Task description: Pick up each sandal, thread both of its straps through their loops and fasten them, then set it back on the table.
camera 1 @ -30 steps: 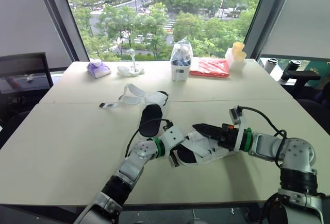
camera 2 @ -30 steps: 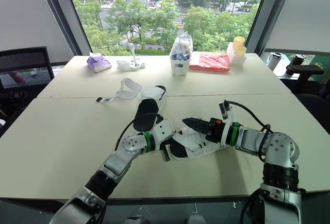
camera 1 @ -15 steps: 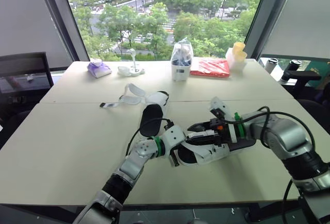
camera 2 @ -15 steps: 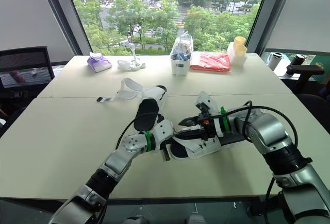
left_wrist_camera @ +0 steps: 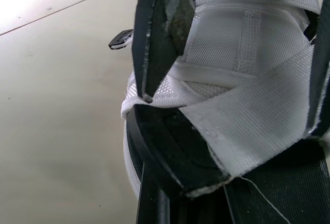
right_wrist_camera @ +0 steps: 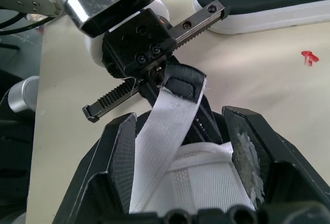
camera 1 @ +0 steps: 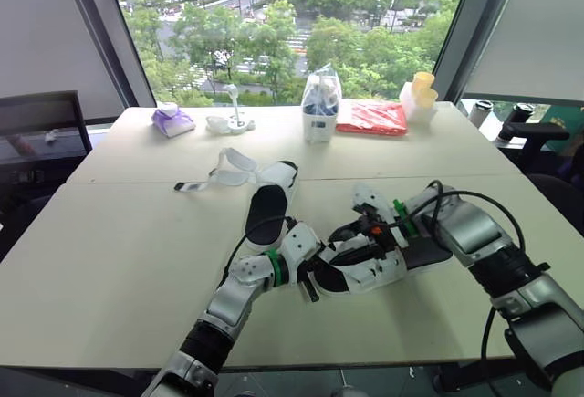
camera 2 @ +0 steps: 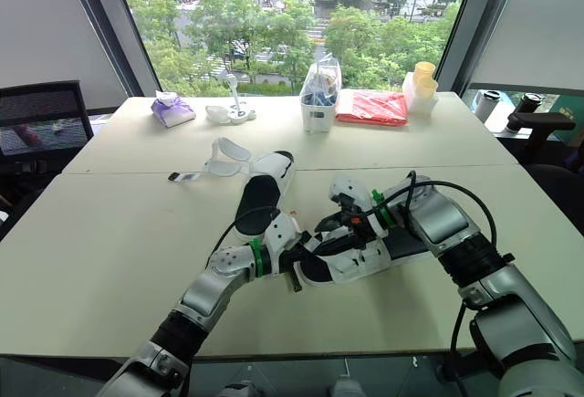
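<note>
White webbing and a black sole make up the sandal that lies on the pale beige table between the two grippers, with its toe end at the left one.

The left gripper has its jaws shut on the black tip of the sandal's strap. In the left wrist view the right gripper's two black fingers reach in on either side of the strap. The strap's black tip, the curved piece at the left jaws, is held between them.

The right gripper hangs over the middle of the same sandal with its jaws apart, gripping nothing. The white strap runs up between them, close beside one finger and clear of the other finger. The strap's black tip lies just past the right jaws, up against the left gripper.

Beyond both pairs of jaws, apart from them, a second white-strapped black-soled sandal lies flat on the table with its straps splayed open. Well beyond that, near the window edge, stand a clear plastic tub and a red packet.
</note>
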